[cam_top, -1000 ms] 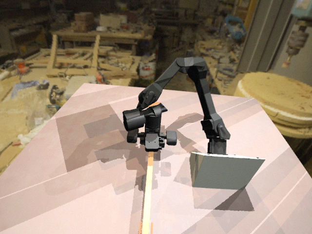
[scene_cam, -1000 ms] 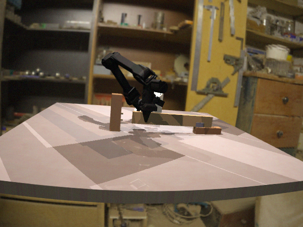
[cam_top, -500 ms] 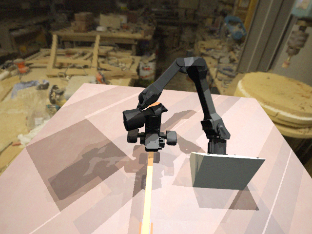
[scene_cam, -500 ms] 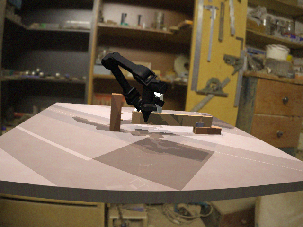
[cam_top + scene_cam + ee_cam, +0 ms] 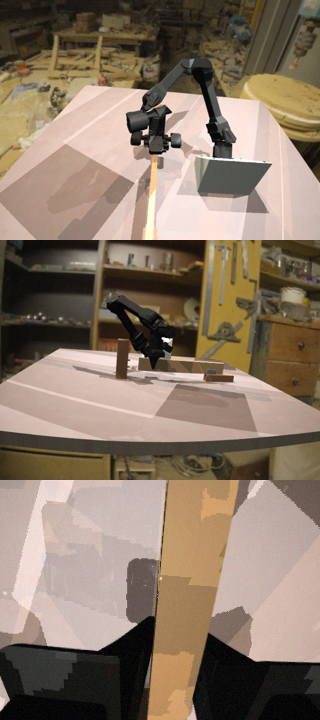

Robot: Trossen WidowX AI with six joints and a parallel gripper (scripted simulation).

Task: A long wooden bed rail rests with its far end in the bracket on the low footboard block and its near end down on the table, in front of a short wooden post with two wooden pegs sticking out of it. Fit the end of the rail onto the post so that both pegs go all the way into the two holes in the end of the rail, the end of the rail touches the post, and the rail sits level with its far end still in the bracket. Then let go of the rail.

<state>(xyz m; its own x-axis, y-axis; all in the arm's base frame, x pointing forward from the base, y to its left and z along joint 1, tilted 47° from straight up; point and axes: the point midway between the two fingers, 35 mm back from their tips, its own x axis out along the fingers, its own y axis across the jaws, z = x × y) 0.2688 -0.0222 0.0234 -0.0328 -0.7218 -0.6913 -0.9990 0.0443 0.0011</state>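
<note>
Jaws closed firmly on the rail (image 5: 180,365) close to its near end, gripper (image 5: 153,364) coming down from above, one finger on each long side, as seen in the wrist view. Rail lifted off the bench (image 5: 77,405) at this end, lying almost level, far end toward the footboard block (image 5: 219,377) and probably seated in the bracket (image 5: 211,372), though too small there to confirm. Near end facing the post (image 5: 122,358), apart from it by a clear gap. One small peg (image 5: 128,360) just visible on the post side; second peg not to be made out.

Step in hand, by judgement: bringing the rail end onto the pegs. To do well:
- Keep the rail straight along its own line toward the post, no twisting of the wrist.
- Set the height first, so that holes and pegs are on one level, then push slowly.
- Avoid pulling the far end out of the bracket; slide only along the length.
- Push until the end face touches the post, then check the level before releasing.

Holes in the rail end hidden in all views, so alignment to be judged from the top edge of the rail against the post.
</note>
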